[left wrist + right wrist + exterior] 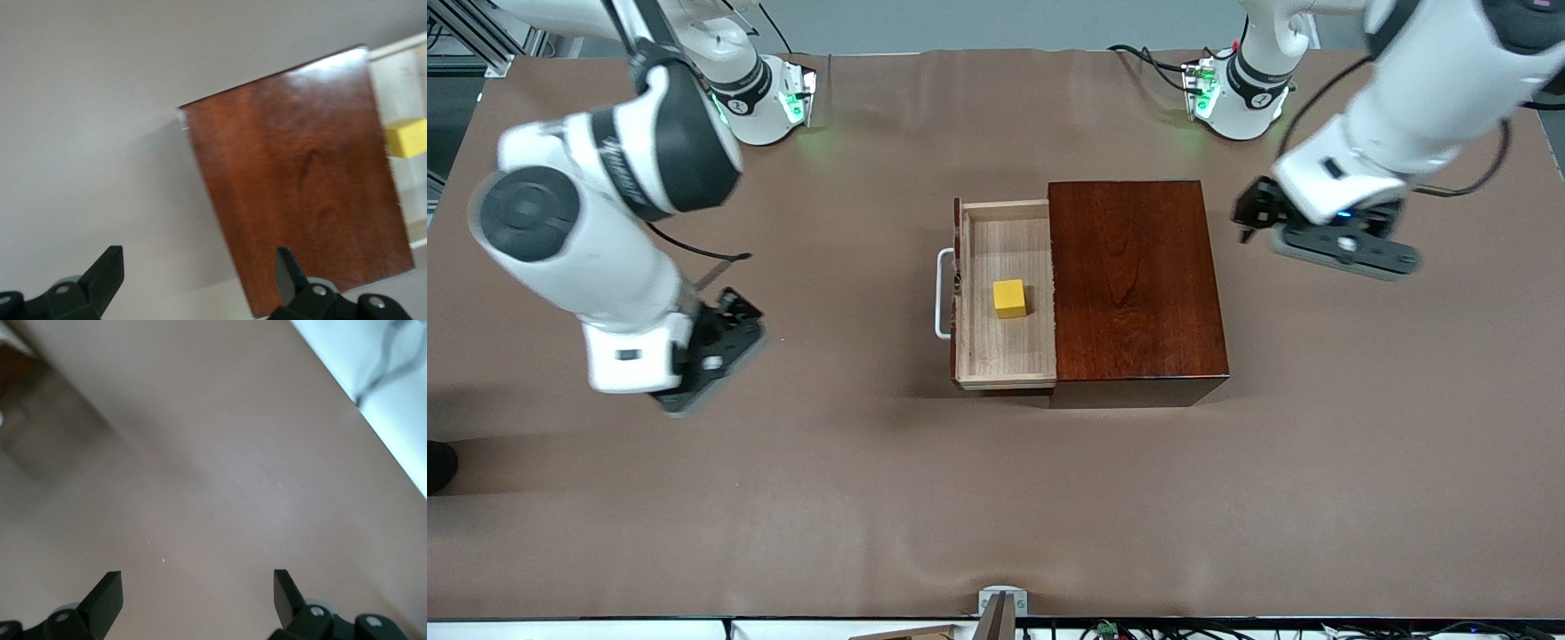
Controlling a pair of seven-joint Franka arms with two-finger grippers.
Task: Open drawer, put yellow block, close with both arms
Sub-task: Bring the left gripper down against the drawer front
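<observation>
The brown-covered table carries the dark wooden box near its centre. The drawer stands pulled out at the box's nine o'clock (white handle outermost). The right gripper, fingers spread wide, hangs empty over bare table at nine o'clock from the drawer; the left gripper, also spread and empty, hovers at the box's three o'clock edge. The yellow block sits inside the drawer.

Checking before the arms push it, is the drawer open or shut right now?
Open. The drawer is pulled out of the wooden box toward the right arm's end, and the yellow block sits on its floor.
</observation>
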